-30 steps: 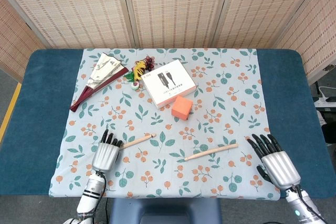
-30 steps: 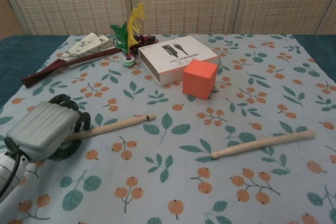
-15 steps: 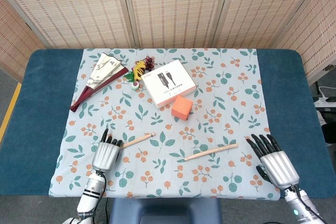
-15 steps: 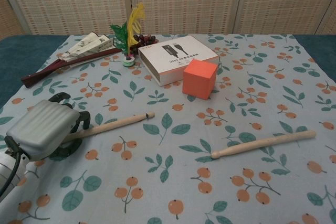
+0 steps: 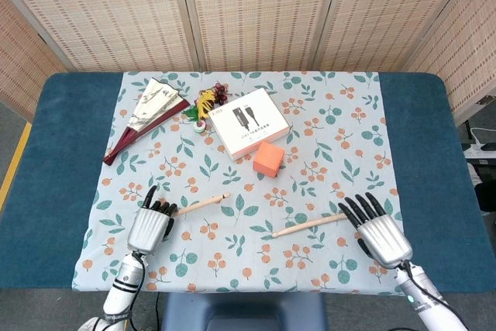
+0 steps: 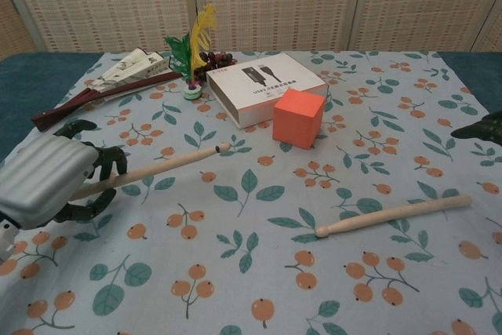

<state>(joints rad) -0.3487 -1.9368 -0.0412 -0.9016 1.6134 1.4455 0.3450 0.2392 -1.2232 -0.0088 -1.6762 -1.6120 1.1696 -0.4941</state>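
Gripping one wooden stick (image 6: 157, 165) near its butt end, the left hand (image 5: 150, 226) is curling its fingers (image 6: 108, 164) around it at the near left of the flowered tablecloth (image 5: 325, 141); the stick's tip is angling up off the cloth toward the orange cube (image 6: 299, 118). The right hand (image 5: 380, 230) is hovering with fingers (image 5: 358, 207) spread, holding nothing, their tips just beside the butt end of the second stick (image 5: 310, 224), which is lying flat on the cloth.
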